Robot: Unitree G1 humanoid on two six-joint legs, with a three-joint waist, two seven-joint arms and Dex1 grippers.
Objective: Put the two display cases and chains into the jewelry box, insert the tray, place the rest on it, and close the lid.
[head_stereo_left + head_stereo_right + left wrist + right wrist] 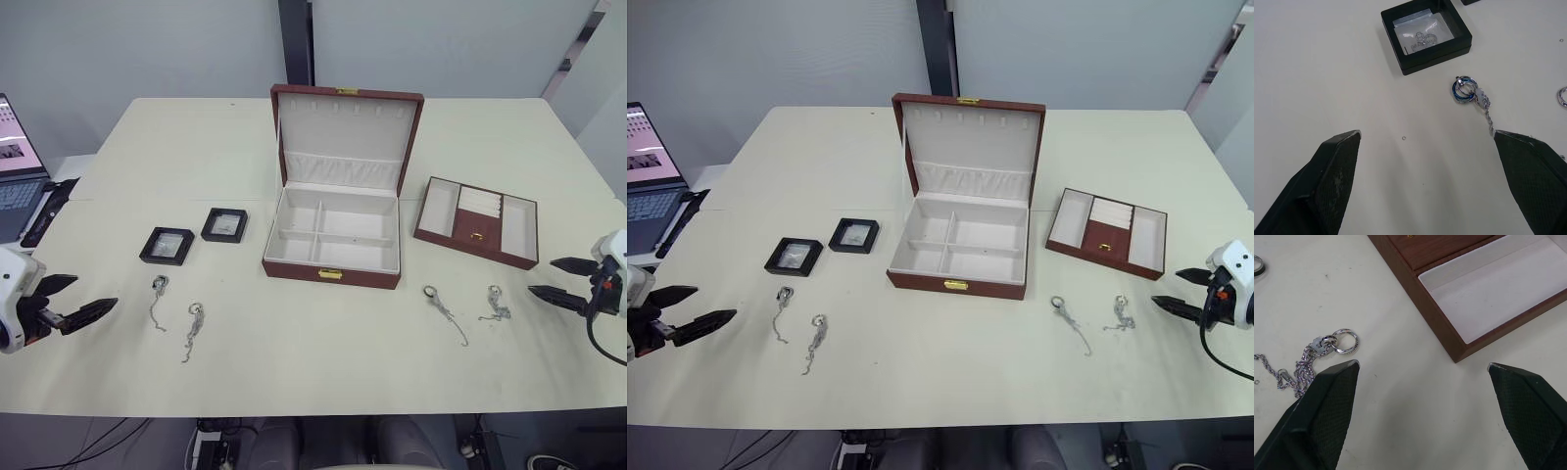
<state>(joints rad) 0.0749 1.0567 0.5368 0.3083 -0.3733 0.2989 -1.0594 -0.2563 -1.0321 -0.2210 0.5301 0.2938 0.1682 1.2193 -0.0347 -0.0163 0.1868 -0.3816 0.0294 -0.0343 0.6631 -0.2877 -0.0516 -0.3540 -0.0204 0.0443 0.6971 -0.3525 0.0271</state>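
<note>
Head view: the jewelry box stands open and empty at desk centre, tray to its right, two display cases and chains to its left. Left wrist view: left claw released over a limp, slippery chain, best pinched at its ring. Right wrist view: right claw released beside the tray corner.

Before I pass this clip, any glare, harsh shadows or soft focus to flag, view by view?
Left eye view: even, soft light; the jewelry box casts only a faint shadow on the table. Left wrist view: the display case shows reflections on its clear window, while the left end effector fingers look soft up close. Right wrist view: chain crisp, right end effector fingers soft.
</note>
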